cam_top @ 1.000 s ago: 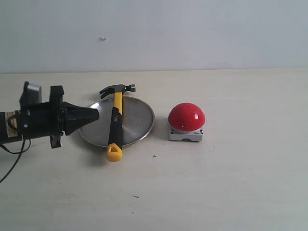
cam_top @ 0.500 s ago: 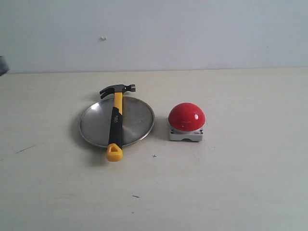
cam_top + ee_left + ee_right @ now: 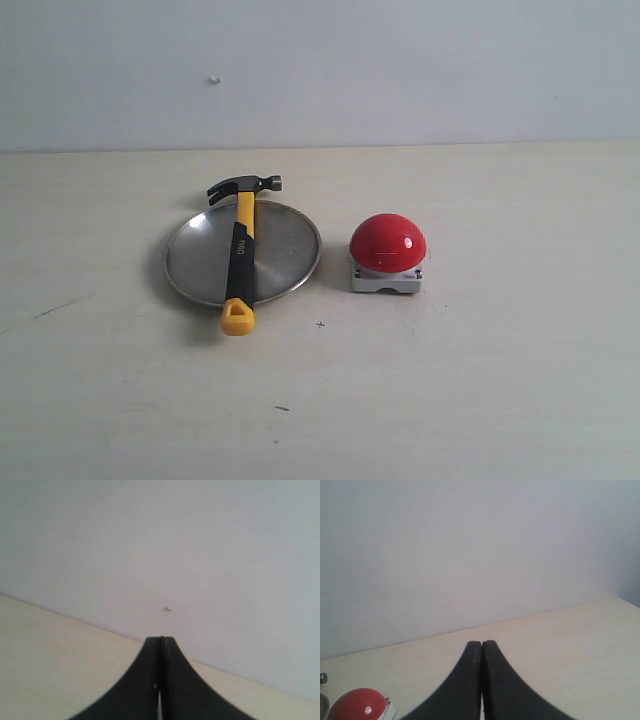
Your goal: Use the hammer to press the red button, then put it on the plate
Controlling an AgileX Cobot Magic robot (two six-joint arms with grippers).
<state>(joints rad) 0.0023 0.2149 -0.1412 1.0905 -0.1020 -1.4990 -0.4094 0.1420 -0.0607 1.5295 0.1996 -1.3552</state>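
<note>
Left gripper (image 3: 160,640) jaws pressed together, right gripper (image 3: 482,643) likewise

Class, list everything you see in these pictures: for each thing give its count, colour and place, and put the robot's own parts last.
hammer: one, dark head, yellow-and-black handle, lying across the plate, both ends past its rim
plate: one, silver, on the table, left of the button
red button: one, red dome on a grey-white base, right of the plate, apart from it
table: one, pale beige, under everything
wall: one, pale grey, behind the table
left end effector: one, black, shut, empty
right end effector: one, black, shut, empty
</note>
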